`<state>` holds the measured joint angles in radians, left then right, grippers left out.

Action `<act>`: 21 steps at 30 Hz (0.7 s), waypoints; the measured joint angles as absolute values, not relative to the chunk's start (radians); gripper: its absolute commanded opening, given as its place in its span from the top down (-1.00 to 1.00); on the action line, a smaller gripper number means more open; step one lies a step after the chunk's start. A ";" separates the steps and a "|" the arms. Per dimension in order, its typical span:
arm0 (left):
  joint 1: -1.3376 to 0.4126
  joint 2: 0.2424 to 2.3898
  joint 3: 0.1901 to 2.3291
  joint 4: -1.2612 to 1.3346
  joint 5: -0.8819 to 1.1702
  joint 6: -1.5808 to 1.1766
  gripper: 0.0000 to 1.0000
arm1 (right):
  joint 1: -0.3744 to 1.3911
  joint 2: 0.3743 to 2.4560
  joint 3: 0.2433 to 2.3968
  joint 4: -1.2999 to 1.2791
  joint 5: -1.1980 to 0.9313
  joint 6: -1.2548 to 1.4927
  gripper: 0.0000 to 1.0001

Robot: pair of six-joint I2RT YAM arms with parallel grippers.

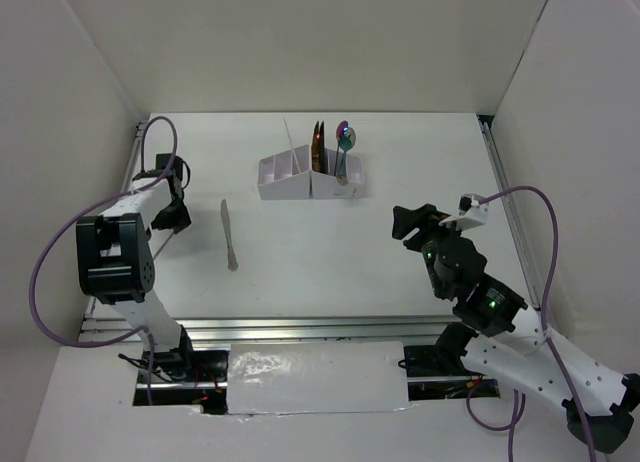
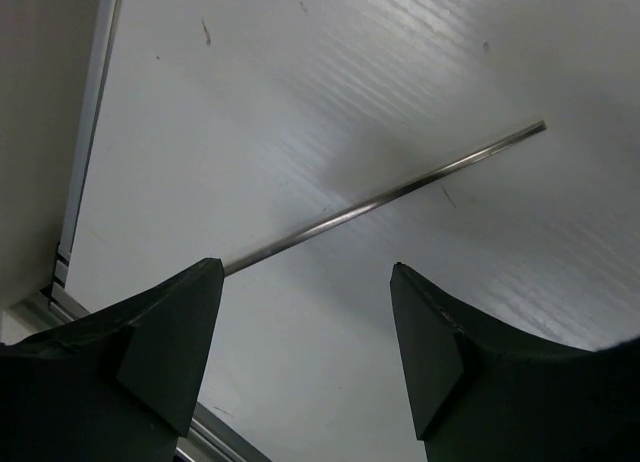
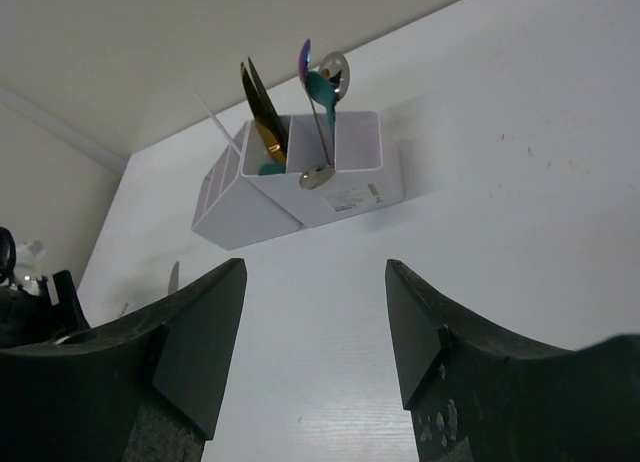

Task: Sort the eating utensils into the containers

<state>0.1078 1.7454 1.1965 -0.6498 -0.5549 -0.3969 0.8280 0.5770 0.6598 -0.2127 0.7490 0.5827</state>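
The white organizer box (image 1: pixel 305 180) stands at the back centre of the table and also shows in the right wrist view (image 3: pixel 340 187). Several utensils stand in its right compartments: a gold-and-black piece (image 3: pixel 262 117), an iridescent spoon (image 3: pixel 305 62), a silver spoon (image 3: pixel 333 70) and a teal spoon (image 3: pixel 318 87). A silver knife (image 1: pixel 229 235) lies flat on the table, left of centre. A thin silver stick (image 2: pixel 385 197) lies on the table just beyond my left gripper (image 2: pixel 306 282), which is open and empty near the left edge (image 1: pixel 170 220). My right gripper (image 1: pixel 408 222) is open and empty, facing the box (image 3: pixel 315 282).
White walls enclose the table on the left, back and right. A metal rail (image 2: pixel 85 162) runs along the table's left edge, close to my left gripper. Purple cables loop around both arms.
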 measured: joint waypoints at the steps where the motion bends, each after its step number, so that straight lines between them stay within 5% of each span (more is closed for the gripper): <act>1: 0.118 1.745 1.190 -0.651 -0.541 -0.395 -0.67 | 0.828 0.574 0.660 -0.208 0.749 0.582 -0.32; 10: 0.227 1.732 1.146 -0.616 -0.401 -0.316 -0.93 | 0.829 0.569 0.636 -0.174 0.749 0.582 -0.32; 21: 0.253 1.764 1.133 -0.596 -0.290 -0.223 -0.41 | 0.829 0.576 0.635 -0.171 0.749 0.583 -0.32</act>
<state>0.2535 1.7641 1.1328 -0.5964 -0.2897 -0.2230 0.8288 0.5758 0.6353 -0.1715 0.7490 0.5827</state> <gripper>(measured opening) 0.730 0.659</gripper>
